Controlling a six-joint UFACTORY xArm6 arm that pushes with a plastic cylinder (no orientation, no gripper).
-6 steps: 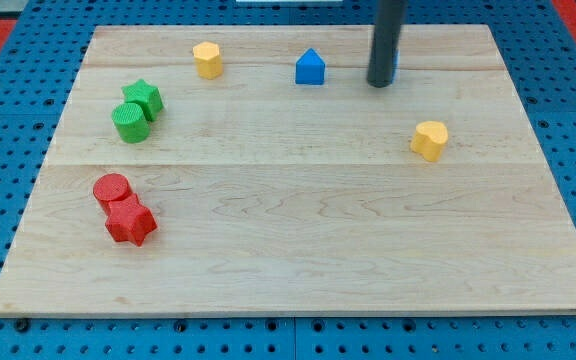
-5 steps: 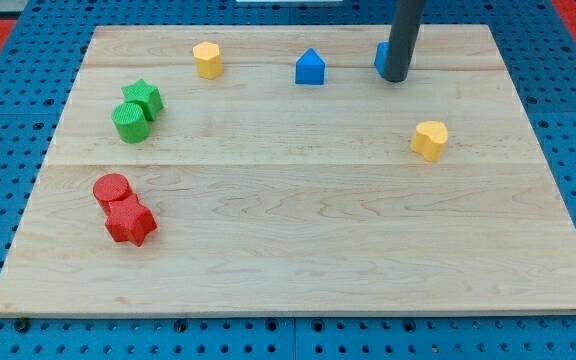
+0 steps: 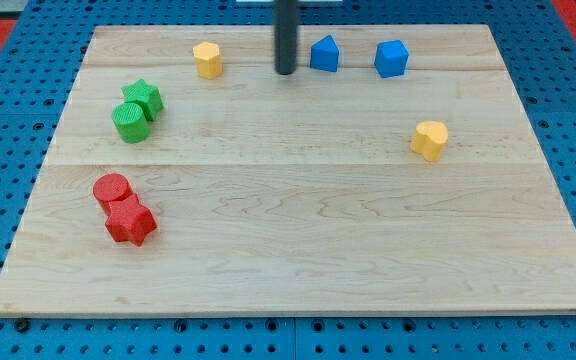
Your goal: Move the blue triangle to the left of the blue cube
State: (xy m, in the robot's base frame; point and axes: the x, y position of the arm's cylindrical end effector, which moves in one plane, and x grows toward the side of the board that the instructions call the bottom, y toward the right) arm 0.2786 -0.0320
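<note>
My tip (image 3: 285, 72) rests on the wooden board (image 3: 298, 250) near its top edge, a little left of centre. It is a plain rod end with nothing to open or close, and it holds nothing. Just to its right, with a small gap, sits the blue triangle (image 3: 324, 54), close to the top edge. Further right, apart from the triangle, stands the blue cube (image 3: 391, 58), so the triangle lies on the cube's left. To the tip's left is a yellow hexagonal block (image 3: 207, 59). A yellow heart-shaped block (image 3: 429, 139) sits toward the right edge. By the left edge, a green star (image 3: 143, 97) touches a green cylinder (image 3: 130, 123); below them a red cylinder (image 3: 112, 190) touches a red star (image 3: 130, 222).
</note>
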